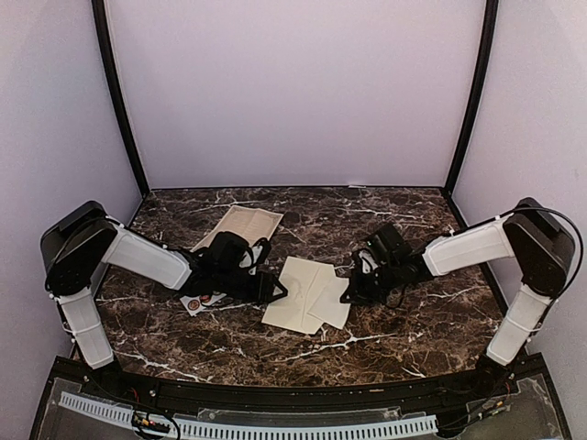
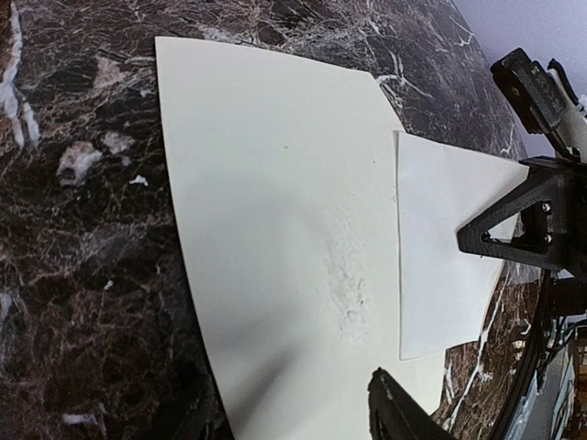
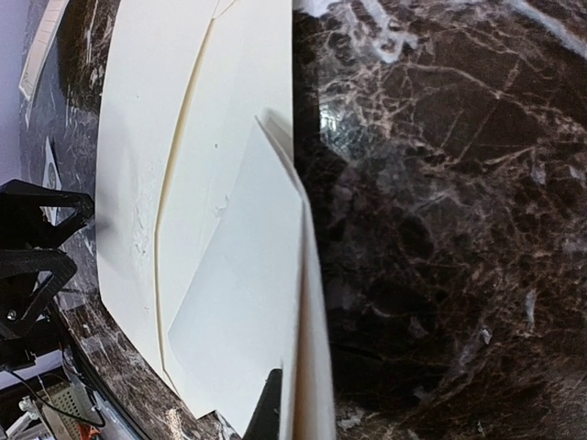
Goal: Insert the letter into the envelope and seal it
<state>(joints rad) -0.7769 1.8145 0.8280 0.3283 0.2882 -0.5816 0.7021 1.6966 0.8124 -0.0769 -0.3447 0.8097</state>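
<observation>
- The plain cream paper envelope (image 1: pixel 289 298) lies flat in the middle of the dark marble desk (image 1: pixel 413 339). The smaller white paper letter (image 1: pixel 332 310) overlaps its right edge and sticks out past it.
- You look to be at the insertion step: the letter is not yet inside and the flap is unsealed.
- Your left hand (image 1: pixel 268 289) sits at the envelope's left edge, fingers spread, holding nothing.
- Your right hand (image 1: pixel 353 291) touches the letter's right side; I cannot tell whether it pinches the sheet.
- Next, you probably need the left hand to steady the envelope while the right slides the letter in.
</observation>
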